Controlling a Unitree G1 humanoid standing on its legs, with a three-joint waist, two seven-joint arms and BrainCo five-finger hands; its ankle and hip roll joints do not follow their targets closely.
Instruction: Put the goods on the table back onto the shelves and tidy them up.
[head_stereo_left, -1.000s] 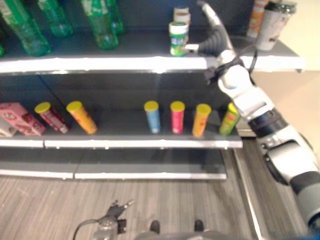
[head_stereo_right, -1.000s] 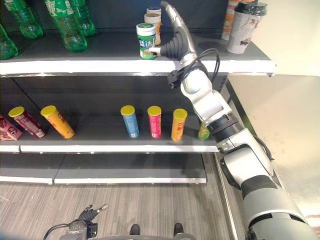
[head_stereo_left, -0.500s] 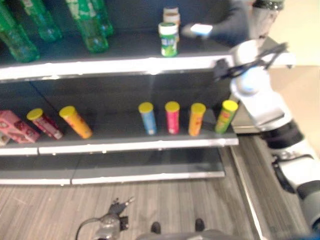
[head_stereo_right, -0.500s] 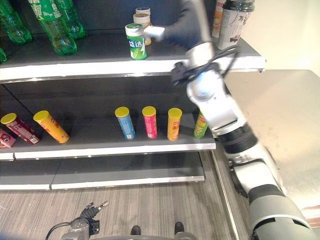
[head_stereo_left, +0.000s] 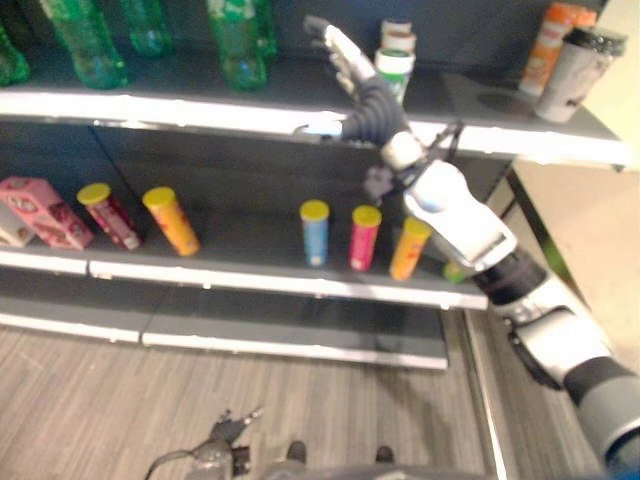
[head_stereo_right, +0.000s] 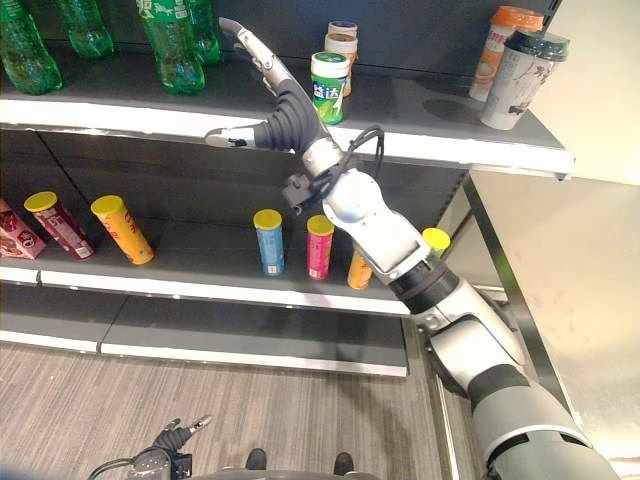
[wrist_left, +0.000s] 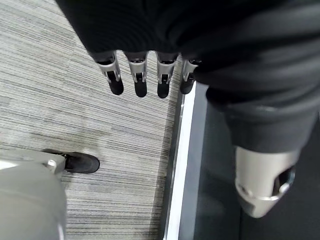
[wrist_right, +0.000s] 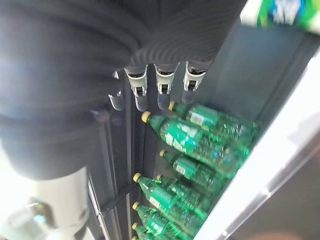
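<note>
Canister (head_stereo_right: 329, 86), white with green label and green lid, stands upright on the top shelf (head_stereo_right: 440, 150), toward that shelf's right half, touching nothing. Two more small jars (head_stereo_right: 342, 38) stand just behind the canister, deeper on the shelf. Right hand (head_stereo_right: 268, 108) hovers just beside the canister, on its left, at the shelf's front lip; fingers (head_stereo_right: 250, 48) straight and spread wide, thumb out along the edge, holding nothing. The right wrist view confirms straight fingers, with green bottles (wrist_right: 195, 145) lying beyond them. Those bottles stand farther left of the canister on the same shelf. Two tall cups (head_stereo_right: 520, 75) stand well to the canister's right, near the shelf end. One shelf below the canister: a row of upright tubes (head_stereo_right: 268, 240) in blue, pink, orange, green; leaning tubes (head_stereo_right: 121, 228) and a pink carton farther left. Left hand (wrist_left: 150, 75) hangs low over the floor, fingers relaxed and empty.

Judgement: placement of this canister looks done; the step in hand is release and clearing away. Next move calls for drawing the right arm clear without brushing the canister, then turning to the desk (head_stereo_right: 560, 260) right of the shelves for further goods.
</note>
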